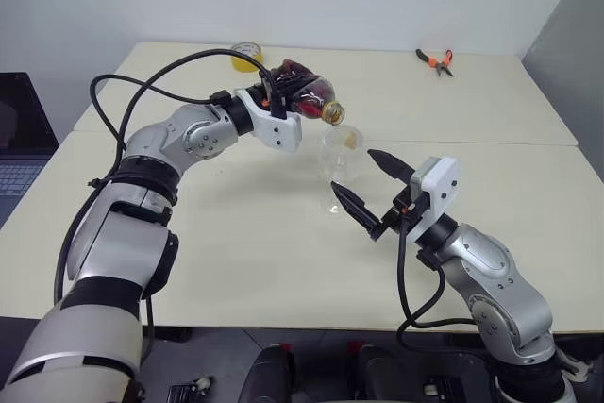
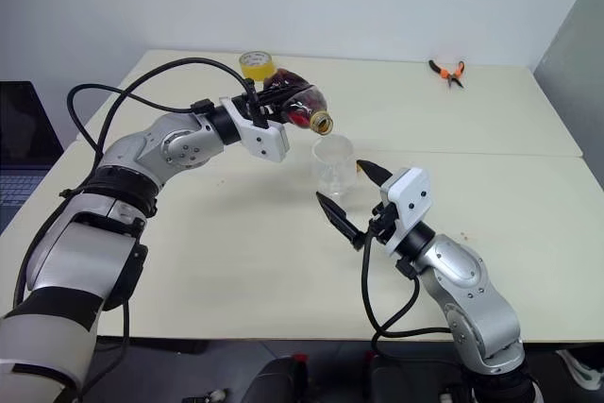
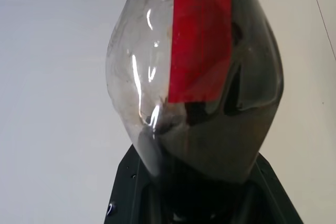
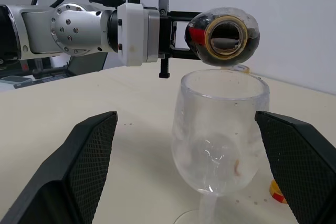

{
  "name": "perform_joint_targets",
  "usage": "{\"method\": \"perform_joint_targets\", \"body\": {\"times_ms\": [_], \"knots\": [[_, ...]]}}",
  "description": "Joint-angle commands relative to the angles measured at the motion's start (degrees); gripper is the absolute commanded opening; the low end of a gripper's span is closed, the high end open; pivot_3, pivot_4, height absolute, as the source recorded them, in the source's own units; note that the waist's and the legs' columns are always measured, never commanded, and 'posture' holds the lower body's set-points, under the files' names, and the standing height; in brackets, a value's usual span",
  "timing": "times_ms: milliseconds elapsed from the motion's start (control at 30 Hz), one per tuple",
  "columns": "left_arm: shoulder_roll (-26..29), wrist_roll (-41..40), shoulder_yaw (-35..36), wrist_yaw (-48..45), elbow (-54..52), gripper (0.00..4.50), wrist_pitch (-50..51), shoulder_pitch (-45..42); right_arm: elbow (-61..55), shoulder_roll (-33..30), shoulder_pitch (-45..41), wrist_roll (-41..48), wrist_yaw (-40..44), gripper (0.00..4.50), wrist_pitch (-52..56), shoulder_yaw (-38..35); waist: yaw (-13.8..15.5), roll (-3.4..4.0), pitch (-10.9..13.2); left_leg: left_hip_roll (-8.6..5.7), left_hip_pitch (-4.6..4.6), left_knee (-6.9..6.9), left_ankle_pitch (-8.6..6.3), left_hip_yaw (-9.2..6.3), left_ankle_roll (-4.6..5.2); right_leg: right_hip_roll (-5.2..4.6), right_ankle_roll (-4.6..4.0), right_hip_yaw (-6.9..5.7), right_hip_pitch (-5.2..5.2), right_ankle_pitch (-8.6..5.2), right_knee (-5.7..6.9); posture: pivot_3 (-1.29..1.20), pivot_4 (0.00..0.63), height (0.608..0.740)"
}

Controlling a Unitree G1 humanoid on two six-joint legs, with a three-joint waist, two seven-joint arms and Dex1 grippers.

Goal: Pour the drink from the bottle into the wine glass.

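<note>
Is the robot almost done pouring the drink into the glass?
Not yet. Done: the left hand has the bottle lifted, cap off and tipped on its side, mouth just above the glass. In hand: the tipping; the drink sits in the bottle. Left: the pouring itself, since the glass looks empty. The right hand waits open on either side of the glass.

Left gripper [image 2: 269, 106] clamped on the bottle [image 2: 297, 104], bottle tipped near level, uncapped mouth just above the wine glass [image 2: 332, 165] rim, right gripper [image 2: 354, 197] spread wide beside the glass stem, pliers [image 2: 446, 71] far across the tabletop [image 2: 500, 186], yellow tape roll [image 2: 256, 64] behind the bottle
</note>
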Motion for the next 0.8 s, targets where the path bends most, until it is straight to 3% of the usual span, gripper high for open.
{"method": "perform_joint_targets", "body": {"times_ms": [33, 800], "knots": [[1.5, 0.6, 0.2, 4.0, -0.5, 0.74, -1.4, -3.5, -1.4, 0.1, -0.4, -0.1, 0.5, 4.50, -1.7, -0.5, 0.0, 0.00, 0.0, 0.00, -0.03, 0.00, 0.00, 0.00, 0.00, 0.00, 0.00, 0.00, -0.04, 0.00, 0.01, 0.00, 0.150, 0.740], [2.2, 4.0, -2.8, 9.7, 2.2, 0.69, -1.8, -5.7, -1.1, 0.3, 0.0, -0.2, 0.9, 4.50, -2.3, -0.2, 0.0, 0.00, 0.0, 0.00, -0.28, 0.09, 0.12, 0.05, -0.18, -0.01, -0.01, 0.01, -0.33, 0.01, 0.12, 0.00, 0.150, 0.740]]}}
